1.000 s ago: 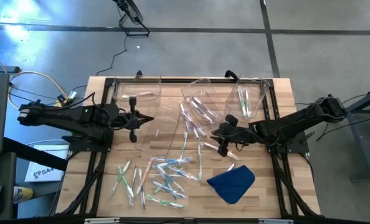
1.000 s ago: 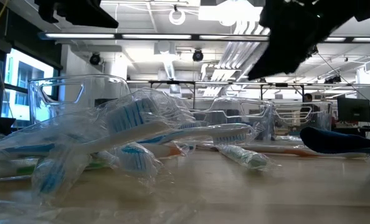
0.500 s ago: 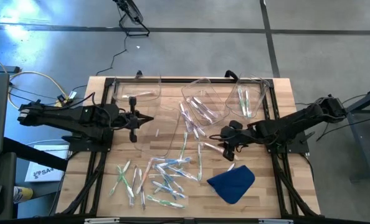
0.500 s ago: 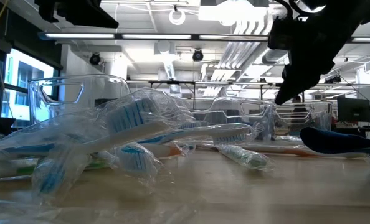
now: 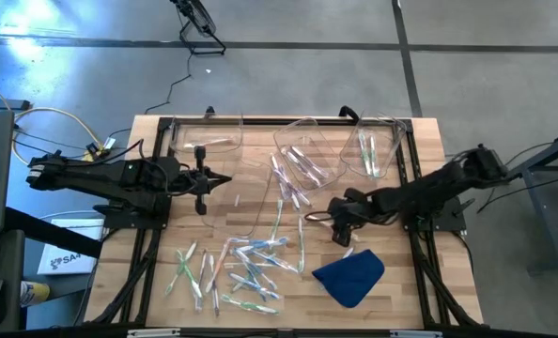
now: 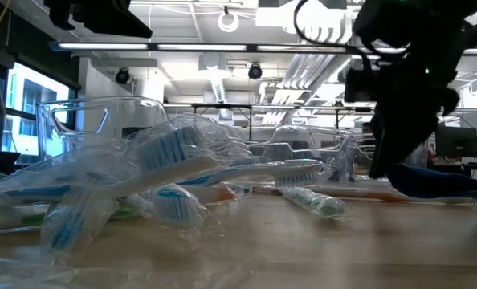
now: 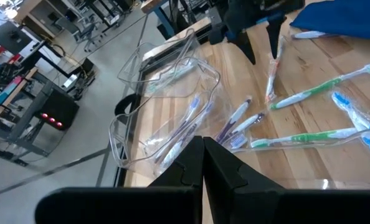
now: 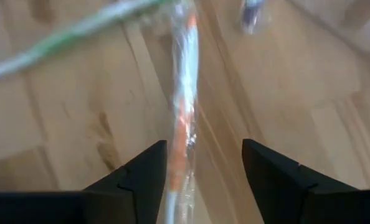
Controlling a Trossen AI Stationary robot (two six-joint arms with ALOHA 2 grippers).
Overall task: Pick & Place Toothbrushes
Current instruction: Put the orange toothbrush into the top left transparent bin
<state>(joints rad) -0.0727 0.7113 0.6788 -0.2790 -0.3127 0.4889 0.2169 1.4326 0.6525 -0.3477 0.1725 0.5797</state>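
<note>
Right tool [image 8: 203,180]: fingers half open, low over an orange toothbrush [image 8: 184,93] on the worktop [image 5: 401,291], holding nothing.
Left tool [image 5: 224,180]: shut, empty, above the worktop.
Toothbrushes [image 5: 246,272]: scattered on the worktop.

Wrapped toothbrushes [image 5: 241,268] lie scattered flat on the wooden table, most clustered at the near-left area, others strung in a line toward the middle; each is whitish with green, blue, purple or orange accents inside clear film. An orange-accented toothbrush [image 8: 184,106] lies flat in its wrapper, lengthwise between two dark fingers. Several more rest inside clear bins [image 5: 302,150] at the far edge.
</note>
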